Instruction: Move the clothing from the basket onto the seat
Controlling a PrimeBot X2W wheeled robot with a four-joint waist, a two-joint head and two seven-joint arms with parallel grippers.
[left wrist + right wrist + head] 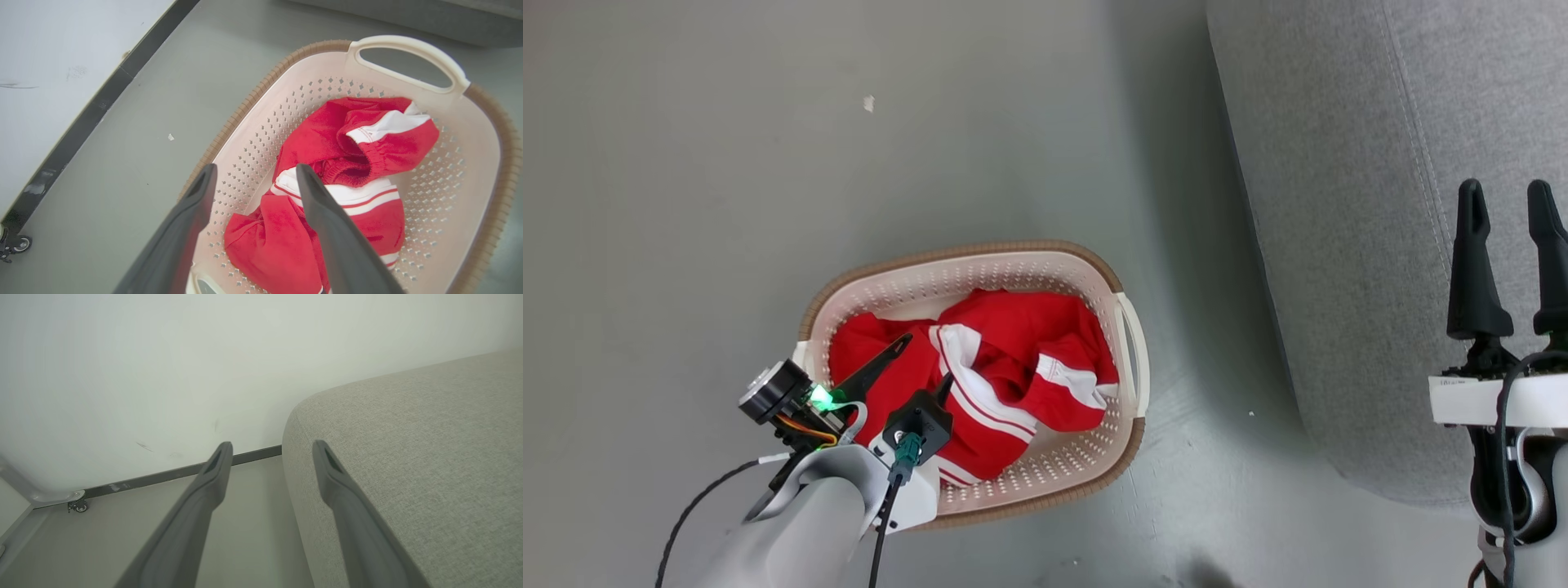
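Hovering the left end effector (pixel 927 357), fingers wide apart and empty, just above the red clothing (pixel 1013 343) lying bunched in the basket (pixel 964 253) on the floor (pixel 768 163), holding the right end effector (pixel 1504 188) equally wide and empty over the seat (pixel 1339 204), with every garment left to move

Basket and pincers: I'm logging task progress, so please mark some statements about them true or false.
1. The clothing lies inside the basket. True.
2. The left pincer is shut on fabric. False: it is open, pointing at the clothing and gripping nothing.
3. The right pincer is open near the seat. True.
4. The basket stands on the seat. False: it stands on the floor beside the seat.
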